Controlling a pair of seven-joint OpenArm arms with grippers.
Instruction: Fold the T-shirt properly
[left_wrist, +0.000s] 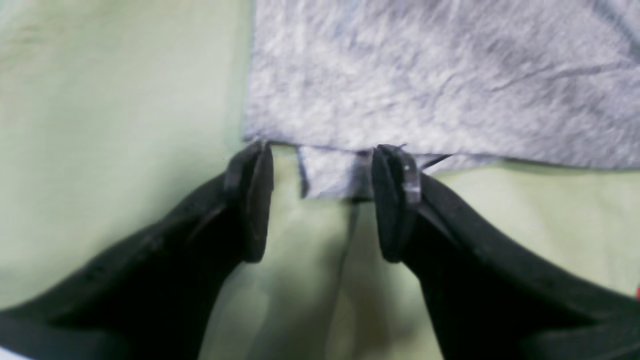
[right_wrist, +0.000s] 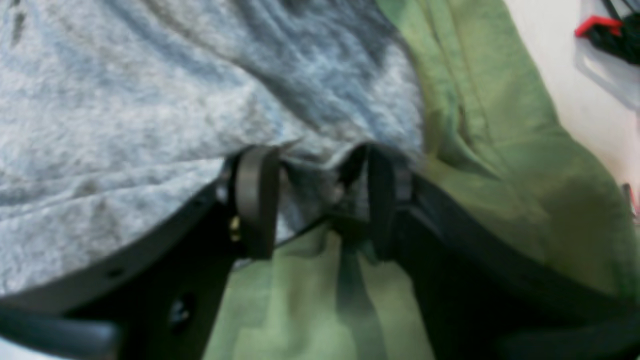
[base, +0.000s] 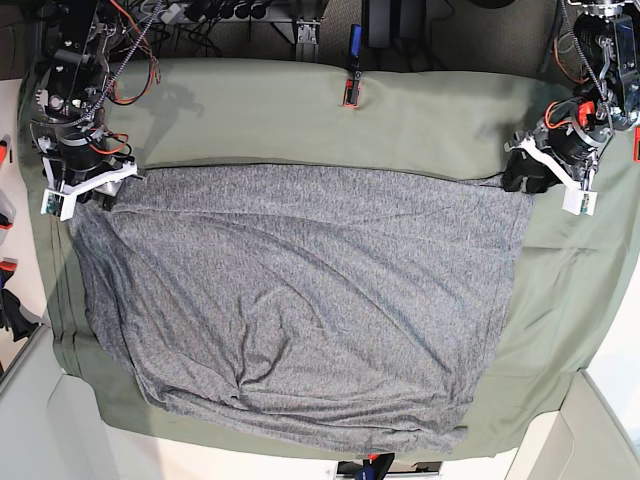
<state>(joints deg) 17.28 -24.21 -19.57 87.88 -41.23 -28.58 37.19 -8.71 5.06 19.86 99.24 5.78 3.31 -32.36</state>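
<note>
The heather-grey T-shirt (base: 300, 300) lies spread and wrinkled on the olive-green table cloth (base: 400, 120). My left gripper (left_wrist: 322, 200) is open at the shirt's far right corner in the base view (base: 528, 172). A small flap of the shirt's edge (left_wrist: 330, 172) lies between its fingers. My right gripper (right_wrist: 317, 200) sits at the shirt's far left corner in the base view (base: 95, 190). Its jaws stand apart, with bunched shirt fabric (right_wrist: 310, 192) between them. The shirt (right_wrist: 125, 125) fills the left of the right wrist view.
The green cloth (right_wrist: 500, 150) is rumpled beside my right gripper and drops off at the table's side. A red and black clamp (base: 350, 92) holds the cloth at the back edge. Cables and electronics (base: 200, 15) sit behind the table.
</note>
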